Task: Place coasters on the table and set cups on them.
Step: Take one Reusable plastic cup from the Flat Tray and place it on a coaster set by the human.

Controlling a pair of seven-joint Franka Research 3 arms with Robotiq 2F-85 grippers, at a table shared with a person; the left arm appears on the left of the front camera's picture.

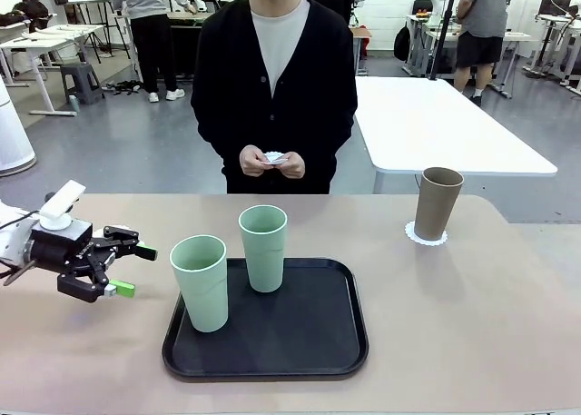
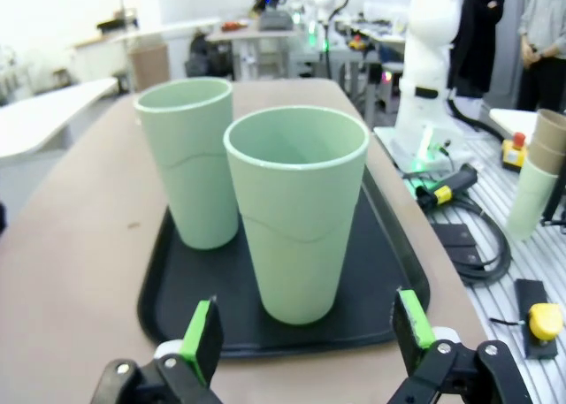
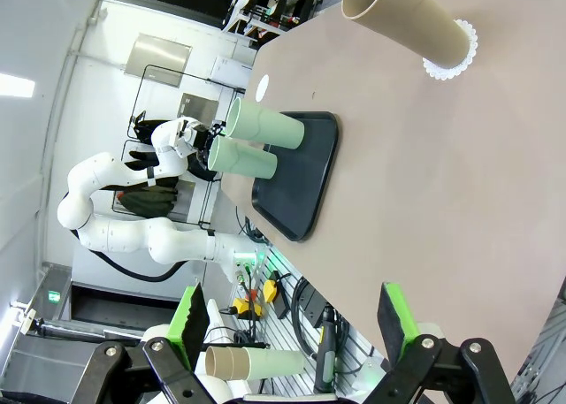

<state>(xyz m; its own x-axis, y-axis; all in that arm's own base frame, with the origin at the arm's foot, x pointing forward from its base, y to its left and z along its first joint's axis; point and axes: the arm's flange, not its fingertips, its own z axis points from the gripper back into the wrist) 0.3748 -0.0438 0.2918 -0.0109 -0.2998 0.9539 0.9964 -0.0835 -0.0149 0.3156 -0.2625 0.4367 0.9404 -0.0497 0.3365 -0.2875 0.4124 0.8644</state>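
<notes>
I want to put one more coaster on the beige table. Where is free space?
Free: the wide table stretch right of the black tray, nearer than the brown cup on its coaster; also the strip between the tray and the table's far edge. Crowded: left of the tray, where the open left gripper sits close to the green cups.

A strip of bare surface point(image 1: 159, 338) lies between the left hand point(image 1: 136, 271) and the near mint cup point(image 1: 201, 283). The second mint cup point(image 1: 263, 249) stands close behind it, and the black tray point(image 1: 318, 342) has a free right half.
</notes>
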